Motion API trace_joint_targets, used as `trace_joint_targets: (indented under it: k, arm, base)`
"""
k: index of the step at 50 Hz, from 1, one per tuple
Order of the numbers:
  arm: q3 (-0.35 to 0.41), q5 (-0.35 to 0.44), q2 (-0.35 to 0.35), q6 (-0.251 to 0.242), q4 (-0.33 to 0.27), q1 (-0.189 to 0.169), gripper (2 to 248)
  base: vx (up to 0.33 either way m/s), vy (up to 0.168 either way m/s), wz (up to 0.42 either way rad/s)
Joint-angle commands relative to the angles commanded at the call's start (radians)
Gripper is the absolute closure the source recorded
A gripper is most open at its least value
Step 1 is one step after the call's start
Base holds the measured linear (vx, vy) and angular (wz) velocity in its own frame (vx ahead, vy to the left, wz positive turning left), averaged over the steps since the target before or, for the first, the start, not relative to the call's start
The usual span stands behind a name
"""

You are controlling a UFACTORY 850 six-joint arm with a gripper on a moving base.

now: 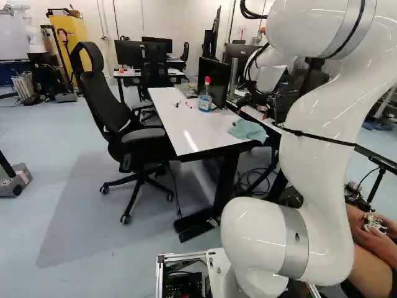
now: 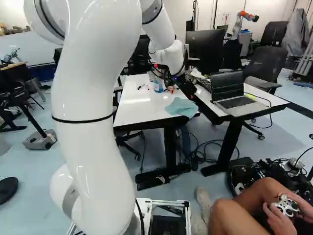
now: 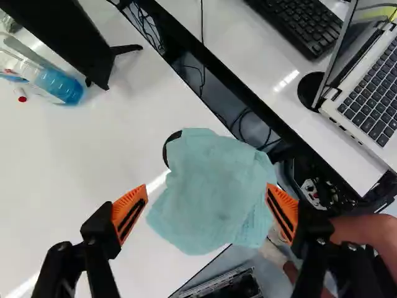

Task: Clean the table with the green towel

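My gripper (image 2: pixel 181 92) hangs over the white table (image 2: pixel 139 108) near its corner, above the towel in the right base view. The light blue-green towel (image 2: pixel 180 106) lies loosely bunched at that corner, partly over the edge. In the wrist view the gripper (image 3: pixel 208 192) is open, its orange-padded fingers spread on either side of the towel (image 3: pixel 217 186) without gripping it. Farther along the tabletop, a blue spray bottle (image 1: pixel 205 99) stands upright with a red top. Some pens (image 1: pixel 183 104) lie beside the bottle.
A monitor (image 1: pixel 213 81) stands behind the bottle. Across a narrow gap, a second table holds a laptop (image 2: pixel 234 98) and a keyboard (image 3: pixel 298 25). An office chair (image 1: pixel 139 133) is at the first table's side. A seated person's legs (image 2: pixel 244 208) are close beside the base.
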Motion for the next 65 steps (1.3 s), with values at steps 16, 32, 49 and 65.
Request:
trace_joint_targets:
  k: [16, 32, 49, 65]
  arm:
    - [0.069, 0.074, 0.037, 0.000, -0.005, 0.023, 3]
    - [0.164, 0.176, 0.087, 0.000, -0.011, 0.054, 3]
    - [0.294, 0.315, 0.156, 0.000, -0.020, 0.096, 3]
    - [0.446, 0.478, 0.237, 0.000, -0.031, 0.146, 3]
  base:
    - [0.000, 0.000, 0.000]
    - [0.000, 0.000, 0.000]
    - [0.000, 0.000, 0.000]
    - [0.000, 0.000, 0.000]
